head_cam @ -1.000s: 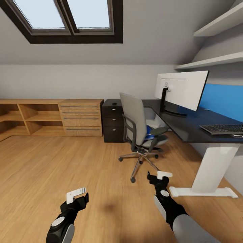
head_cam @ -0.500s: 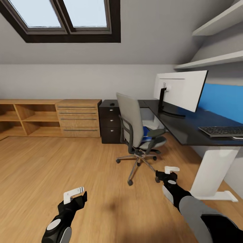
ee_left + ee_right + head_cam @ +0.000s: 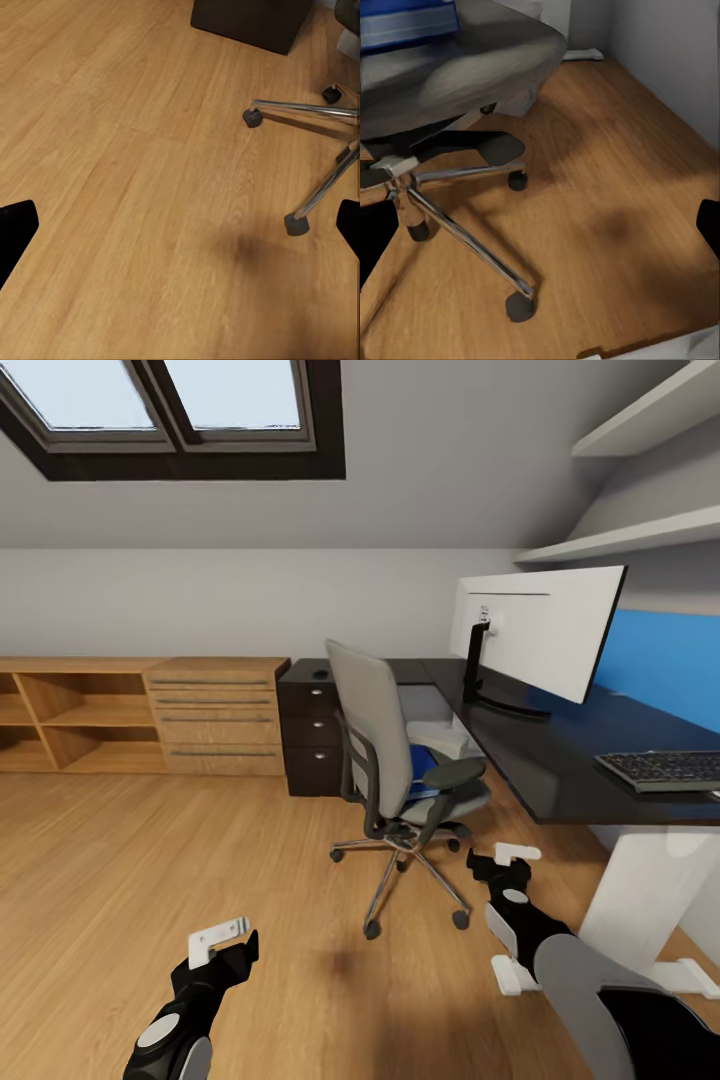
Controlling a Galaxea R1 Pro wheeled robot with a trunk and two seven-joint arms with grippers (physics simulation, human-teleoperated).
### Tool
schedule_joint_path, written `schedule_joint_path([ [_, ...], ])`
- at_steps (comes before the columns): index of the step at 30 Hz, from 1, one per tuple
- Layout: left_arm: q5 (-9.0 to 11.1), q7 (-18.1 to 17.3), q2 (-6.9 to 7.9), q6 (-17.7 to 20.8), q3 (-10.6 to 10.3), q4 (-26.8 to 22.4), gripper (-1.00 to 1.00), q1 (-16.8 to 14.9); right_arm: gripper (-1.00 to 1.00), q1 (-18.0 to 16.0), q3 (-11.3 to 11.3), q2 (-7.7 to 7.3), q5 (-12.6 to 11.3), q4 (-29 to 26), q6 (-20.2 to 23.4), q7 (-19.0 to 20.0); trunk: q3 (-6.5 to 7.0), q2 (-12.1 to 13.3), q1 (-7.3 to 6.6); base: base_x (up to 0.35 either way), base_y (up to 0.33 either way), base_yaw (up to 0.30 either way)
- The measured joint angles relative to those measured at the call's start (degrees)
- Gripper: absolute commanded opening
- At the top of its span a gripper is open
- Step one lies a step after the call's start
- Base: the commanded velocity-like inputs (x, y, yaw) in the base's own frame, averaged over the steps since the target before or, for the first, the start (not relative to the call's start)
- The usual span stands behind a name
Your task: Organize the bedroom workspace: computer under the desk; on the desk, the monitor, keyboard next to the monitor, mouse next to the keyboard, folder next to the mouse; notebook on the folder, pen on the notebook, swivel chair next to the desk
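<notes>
In the attic bedroom, the long glossy black bench with white legs runs along the right side of the head view. The wide flat monitor, white-backed on a thin black stand, already stands on the bench at right of centre. The slim black keyboard with grey keys lies on the bench too, at the right edge of the frame, well apart from the monitor's base, so whether that counts as next to the monitor is doubtful.

A small dark rounded thing sits on the bench top above the dark three-drawer unit, left of centre; it may be the mouse, but it is too small to tell.

The grey-upholstered swivel chair with black armrests and a chrome star base stands in the middle of the frame, just beside the bench edge. The bright blue flat folder lies on its seat, partly hidden behind the armrest, so moving it to the bench is not yet done. Stacking the notebook and pen must follow that.

The left gripper, at lower left over the wood floor, holds nothing; its black fingertips sit at opposite edges of the left wrist view, so it is spread wide. The right gripper, lower right near the chair's casters, is likewise wide and empty.
</notes>
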Motion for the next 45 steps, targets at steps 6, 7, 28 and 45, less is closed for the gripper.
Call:
schedule_joint_path([
  [6, 0.0, 0.0, 0.11, 0.01, -0.05, 0.03, 1.0, 0.0, 1.0, 0.01, -3.22, 0.25, -0.07, -0.02, -1.4, -0.18, 0.0, 0.0, 0.01, 0.169, -0.027, 0.0],
  [7, 0.0, 0.0, 0.12, 0.01, -0.05, 0.03, 1.0, 0.0, 1.0, 0.01, -3.36, 0.28, -0.06, -0.02, -1.45, -0.18, 0.0, 0.0, 0.01, 0.244, -0.006, 0.0],
  [28, 0.0, -0.01, 0.13, -0.05, -0.13, 0.7, 1.0, 0.0, 1.0, 0.0, -3.56, 2.04, 0.04, 0.12, -3.5, 0.11, 0.0, 0.0, 0.02, 0.163, 0.0, 0.001],
  [45, 0.01, 0.0, 0.13, -0.09, -0.12, 1.13, 1.0, 0.01, 1.0, 0.01, -4.0, 2.15, -0.15, 0.1, -4.52, -0.04, 0.44, 0.0, 0.03, -0.007, 0.038, 0.216],
])
